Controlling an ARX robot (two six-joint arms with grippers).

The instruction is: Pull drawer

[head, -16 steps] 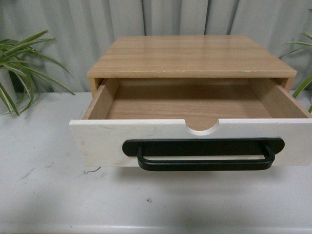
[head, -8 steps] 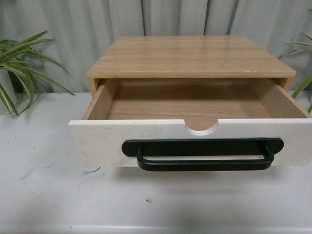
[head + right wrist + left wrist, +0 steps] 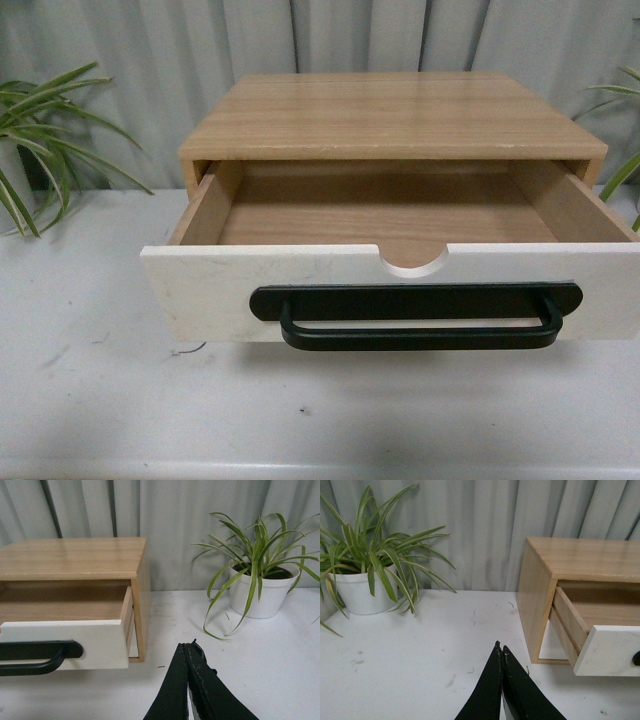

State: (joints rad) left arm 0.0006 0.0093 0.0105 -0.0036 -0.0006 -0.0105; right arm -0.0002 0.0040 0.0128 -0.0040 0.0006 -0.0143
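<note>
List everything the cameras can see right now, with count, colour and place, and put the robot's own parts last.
Drawer: one, white front, light wood inside, pulled out toward the robot; nothing visible inside.
Bar handle: one, black, on the drawer front below a half-round notch.
Cabinet: one, light wood, at the back of the table, housing the drawer.
Potted plants: two, green leaves in white pots, one left of the cabinet, one right of it.
Table: one, white, scuffed.
Curtain: grey, pleated, behind everything.
Left tool: one, black, shut, over bare table left of the cabinet.
Right tool: one, black, shut, over bare table right of the cabinet.
</note>
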